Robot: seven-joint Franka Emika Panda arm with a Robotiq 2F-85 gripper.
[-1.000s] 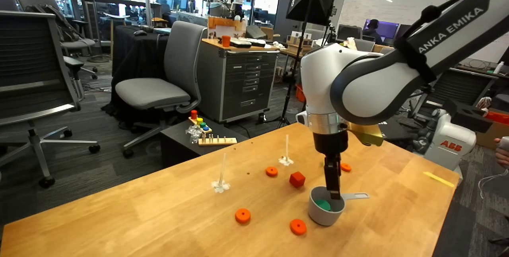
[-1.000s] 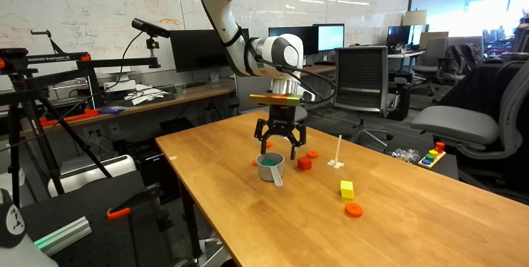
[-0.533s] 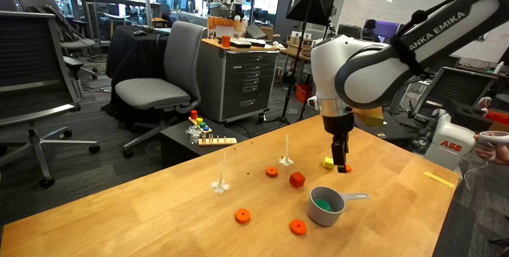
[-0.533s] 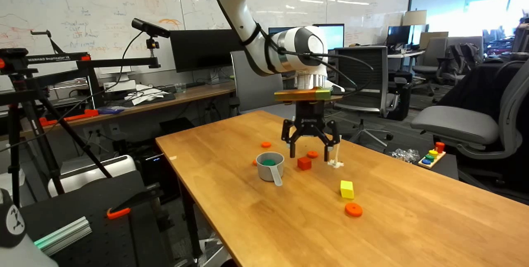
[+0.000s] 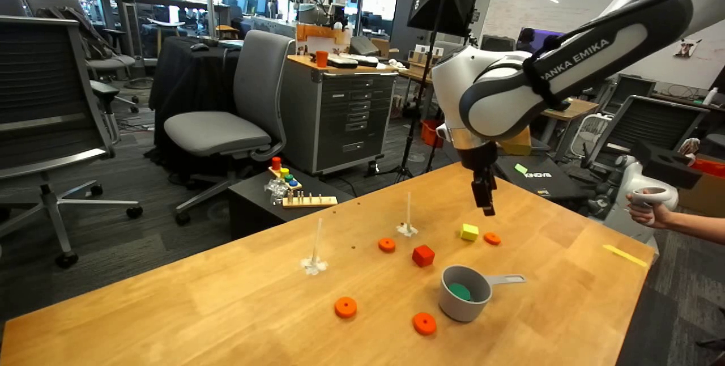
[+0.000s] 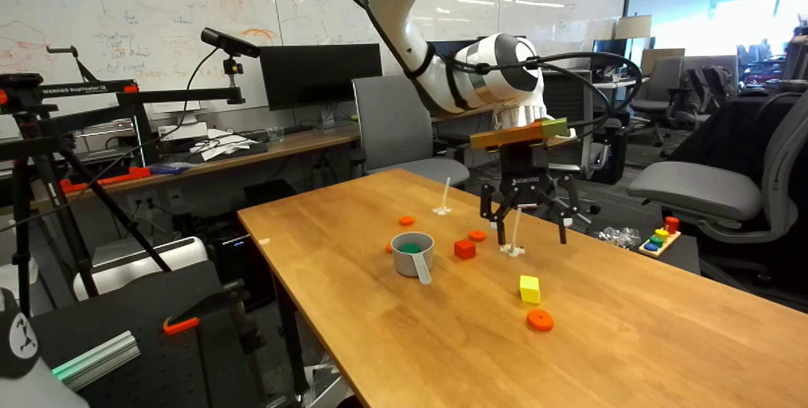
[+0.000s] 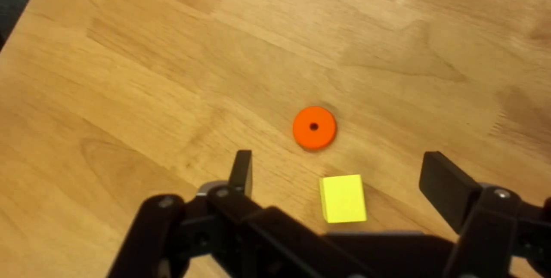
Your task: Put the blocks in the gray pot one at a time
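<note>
Gripper, marked ROBOTIQ: fingers spread, shifted away from gray pot since a second ago, now well apart; green block: inside pot; red block: near pot; yellow block: farther off; orange discs: scattered about pot; arm: EMIKA; box: KINOVA; bar: WANHAO

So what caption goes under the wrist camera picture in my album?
An open gripper over the wooden table, yellow block and orange disc below.
</note>
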